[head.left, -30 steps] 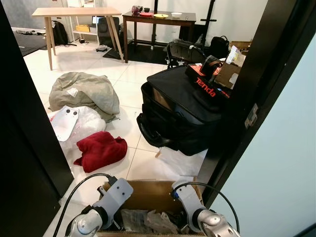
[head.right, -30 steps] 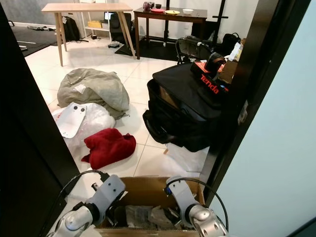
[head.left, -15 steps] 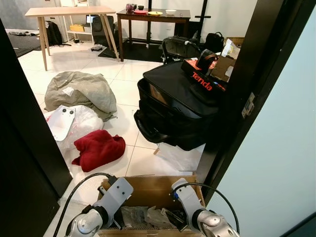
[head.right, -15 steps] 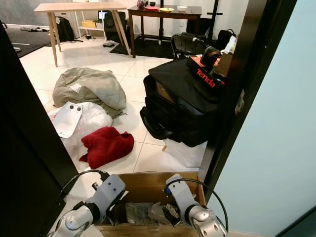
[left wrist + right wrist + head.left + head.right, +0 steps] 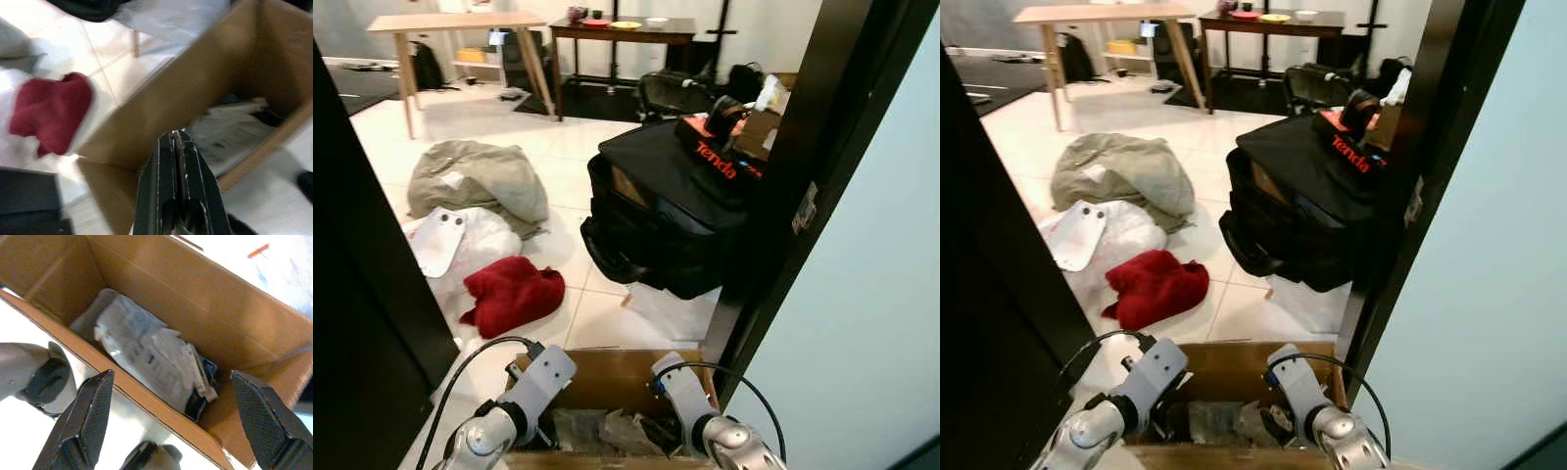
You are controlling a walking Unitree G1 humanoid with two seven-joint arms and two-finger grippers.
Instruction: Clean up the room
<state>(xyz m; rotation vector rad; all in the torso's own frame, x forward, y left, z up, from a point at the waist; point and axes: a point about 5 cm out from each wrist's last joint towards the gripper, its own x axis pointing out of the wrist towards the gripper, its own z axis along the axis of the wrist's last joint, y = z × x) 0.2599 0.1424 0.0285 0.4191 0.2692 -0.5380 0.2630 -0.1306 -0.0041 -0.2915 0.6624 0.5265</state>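
Note:
An open cardboard box [image 5: 607, 370] sits on the floor right in front of me, with crumpled white packaging [image 5: 146, 357] lying in it. My left gripper [image 5: 175, 134] is shut, fingers pressed together, just above the box's left wall. My right gripper [image 5: 170, 377] hangs open over the box's right side, its fingers [image 5: 90, 411] spread wide above the packaging. On the tiles beyond lie a red cloth [image 5: 509, 294], a white plastic bag [image 5: 480, 245] with a flat white piece [image 5: 435, 240] on it, and a grey-green garment [image 5: 480, 181].
A large black bag [image 5: 666, 215] with a red and black Tenda box [image 5: 720, 162] on top stands to the right. I am in a doorway: dark door frame [image 5: 803, 176] on the right, dark panel [image 5: 362, 294] on the left. Tables [image 5: 460, 24] stand at the far wall.
The whole picture has shifted a little, so the camera has moved. Both arms stay at the box and the things on the floor keep their places.

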